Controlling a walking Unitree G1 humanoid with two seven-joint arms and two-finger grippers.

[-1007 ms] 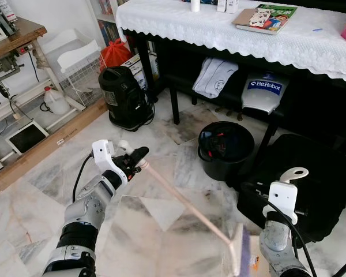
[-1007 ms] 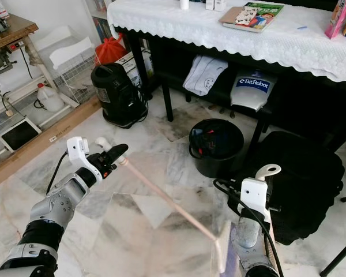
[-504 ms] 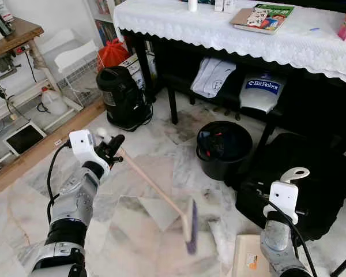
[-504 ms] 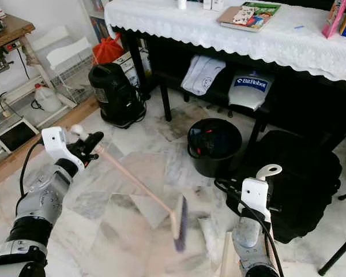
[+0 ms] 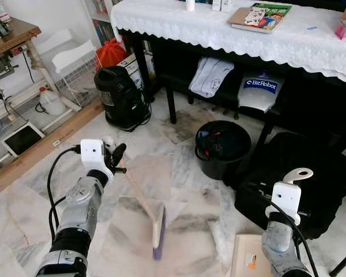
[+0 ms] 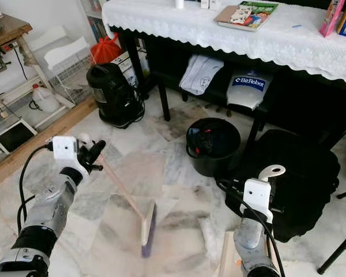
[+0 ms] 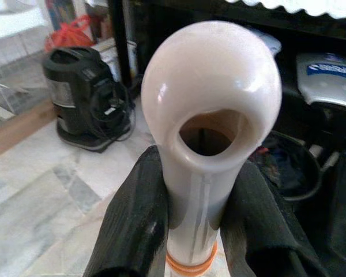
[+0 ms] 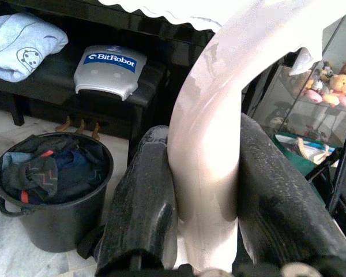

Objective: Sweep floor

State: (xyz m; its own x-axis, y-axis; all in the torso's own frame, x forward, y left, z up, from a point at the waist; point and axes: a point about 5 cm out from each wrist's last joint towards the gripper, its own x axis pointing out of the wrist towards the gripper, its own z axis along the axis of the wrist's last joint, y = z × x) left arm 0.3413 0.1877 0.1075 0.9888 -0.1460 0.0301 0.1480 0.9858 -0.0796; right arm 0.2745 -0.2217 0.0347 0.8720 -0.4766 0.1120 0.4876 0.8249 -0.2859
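Left gripper (image 7: 190,231) has its fingers (image 7: 132,231) clamped on the top end of the broom (image 5: 144,199), just under the hollow knob. The handle slants down away from the fingers to the brush head (image 5: 157,234) on the marble floor (image 5: 184,173). Right gripper (image 8: 202,219) is closed around the dustpan handle (image 8: 210,133); the dustpan (image 5: 248,257) sits low beside that arm. Broom looks light, stiff and smooth plastic, likely slippery. An end grip gives reach but poor leverage; a hold lower on the shaft would steady strokes. Black bucket (image 5: 224,147) stands beyond the brush.
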